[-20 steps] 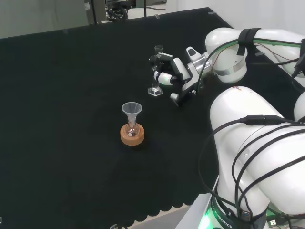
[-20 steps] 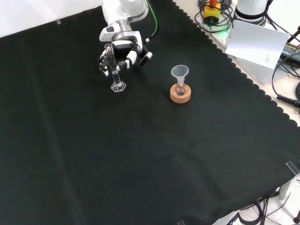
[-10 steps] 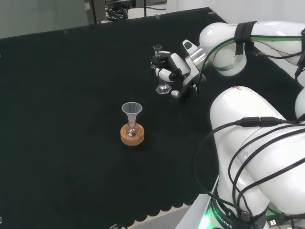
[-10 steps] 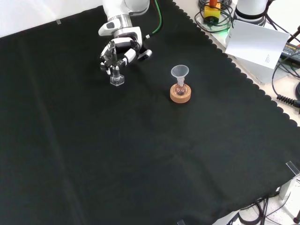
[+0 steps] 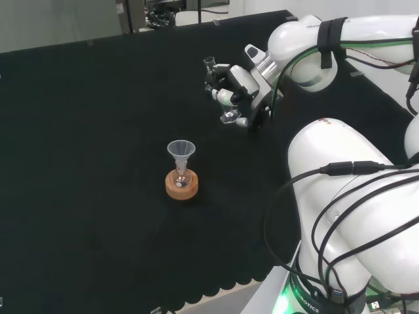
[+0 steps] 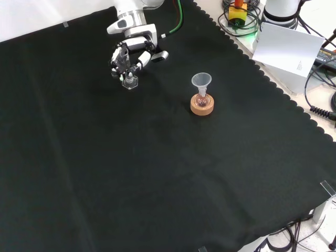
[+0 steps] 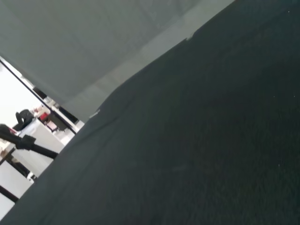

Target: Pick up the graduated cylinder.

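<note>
Robot hand point(image 5: 237, 91) clasps the graduated cylinder point(image 5: 218, 88) above the black cloth point(image 6: 157, 173).

White rounded arm point(image 5: 340, 196), black cables strapped on, green cable, grey joint ring; black-and-white hand point(image 5: 239, 91).

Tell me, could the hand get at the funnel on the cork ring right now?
Probably not: the hand is curled round the graduated cylinder, though bare cloth lies between it and the funnel.
</note>
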